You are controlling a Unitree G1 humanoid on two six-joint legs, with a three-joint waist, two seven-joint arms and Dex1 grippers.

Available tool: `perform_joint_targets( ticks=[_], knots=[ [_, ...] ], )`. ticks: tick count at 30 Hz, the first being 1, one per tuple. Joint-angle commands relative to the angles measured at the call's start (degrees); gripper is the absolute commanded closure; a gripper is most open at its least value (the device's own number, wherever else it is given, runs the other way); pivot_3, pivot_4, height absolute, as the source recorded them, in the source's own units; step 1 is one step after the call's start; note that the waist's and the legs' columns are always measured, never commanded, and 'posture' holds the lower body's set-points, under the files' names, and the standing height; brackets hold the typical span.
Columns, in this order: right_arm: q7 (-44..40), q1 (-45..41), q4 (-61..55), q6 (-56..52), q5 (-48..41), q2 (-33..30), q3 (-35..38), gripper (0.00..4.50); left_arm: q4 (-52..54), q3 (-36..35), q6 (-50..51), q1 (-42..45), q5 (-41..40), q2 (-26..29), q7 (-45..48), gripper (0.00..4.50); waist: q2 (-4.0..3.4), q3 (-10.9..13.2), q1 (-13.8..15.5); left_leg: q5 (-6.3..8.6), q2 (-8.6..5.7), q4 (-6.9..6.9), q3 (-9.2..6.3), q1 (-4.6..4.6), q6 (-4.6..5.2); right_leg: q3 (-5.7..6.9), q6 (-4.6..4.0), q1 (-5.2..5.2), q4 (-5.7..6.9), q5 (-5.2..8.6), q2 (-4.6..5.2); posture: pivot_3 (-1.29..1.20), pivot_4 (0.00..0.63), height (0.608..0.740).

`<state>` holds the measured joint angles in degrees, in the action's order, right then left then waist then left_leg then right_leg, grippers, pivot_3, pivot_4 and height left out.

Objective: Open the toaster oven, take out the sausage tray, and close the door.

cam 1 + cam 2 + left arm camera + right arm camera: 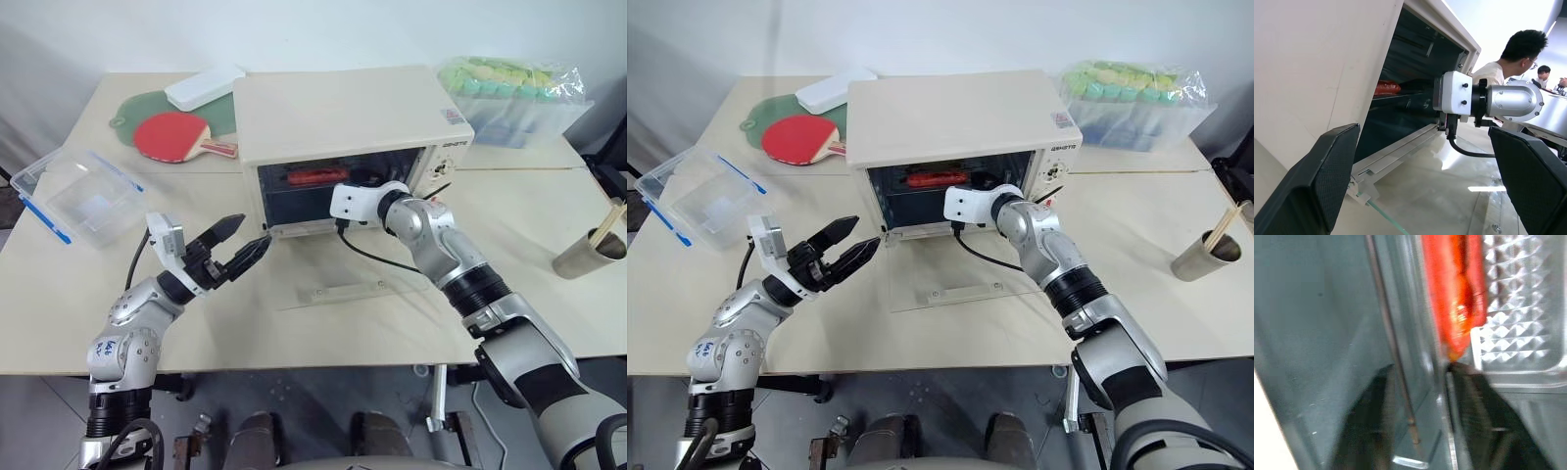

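Right gripper [1447, 377] is closing on the sausage tray [1518, 308] rim inside the open toaster oven [343, 117] at frame centre, left gripper [238, 255] wide apart; shallow edge grip risks slipping, tilting sausages out.

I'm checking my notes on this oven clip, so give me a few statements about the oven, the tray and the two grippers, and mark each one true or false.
1. The oven door is folded down flat on the table. True.
2. The left gripper is shut on the door handle. False: it is open and holds nothing, just beside the oven's front corner.
3. The right gripper reaches into the oven, at the edge of the sausage tray. True.
4. The sausage tray sits out on the table. False: it is inside the oven.
5. A red paddle lies on the table to the oven's left. True.
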<state>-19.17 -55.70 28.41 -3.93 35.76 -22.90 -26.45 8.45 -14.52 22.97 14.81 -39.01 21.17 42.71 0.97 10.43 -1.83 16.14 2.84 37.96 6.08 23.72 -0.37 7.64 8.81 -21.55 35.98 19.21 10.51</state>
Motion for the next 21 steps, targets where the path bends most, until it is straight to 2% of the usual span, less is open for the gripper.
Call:
perform_joint_targets(
  ticks=[1,2,10,14,21],
  knots=[
    [-0.72,0.81,-3.10,-0.15,0.65,0.48,0.20,4.19,0.66,0.29,-1.00,0.59,-0.30,0.32,0.61,0.00,0.00,0.00,0.01,0.00,0.00,0.00,0.00,0.00,0.00,0.00,0.00,0.00,0.00,0.00,0.00,0.00,0.150,0.740],
    [-0.85,1.14,-3.77,-0.22,0.69,0.56,0.36,4.49,0.58,0.35,-1.02,0.63,-0.25,0.36,0.68,0.00,0.01,-0.01,0.01,0.00,0.00,0.00,0.01,0.00,0.00,-0.01,0.00,0.00,0.00,0.00,0.00,0.00,0.150,0.740],
    [-2.67,2.37,-6.51,-1.51,0.55,1.23,1.48,4.49,0.07,0.63,-1.02,1.09,-0.13,0.37,0.70,0.00,0.01,-0.01,-0.01,0.01,0.00,-0.07,0.00,-0.03,-0.02,0.01,0.00,0.00,0.00,0.00,-0.01,0.00,0.150,0.740],
    [-6.12,4.57,-10.77,-3.31,-1.26,2.33,2.04,4.49,0.00,0.82,-0.88,1.25,-0.11,0.53,0.67,0.00,0.02,-0.01,0.02,0.01,0.00,-0.09,-0.02,-0.03,-0.02,0.01,0.00,0.00,0.00,0.00,-0.01,0.00,0.150,0.740],
    [-7.58,7.64,-17.88,-3.99,0.89,1.22,2.39,4.49,-0.47,0.45,-0.86,1.53,-0.22,0.83,0.75,0.00,0.03,-0.01,-0.07,0.02,0.01,-0.15,-0.01,-0.06,-0.04,0.02,0.00,0.00,0.00,0.00,-0.02,0.00,0.150,0.740]
  ],
)
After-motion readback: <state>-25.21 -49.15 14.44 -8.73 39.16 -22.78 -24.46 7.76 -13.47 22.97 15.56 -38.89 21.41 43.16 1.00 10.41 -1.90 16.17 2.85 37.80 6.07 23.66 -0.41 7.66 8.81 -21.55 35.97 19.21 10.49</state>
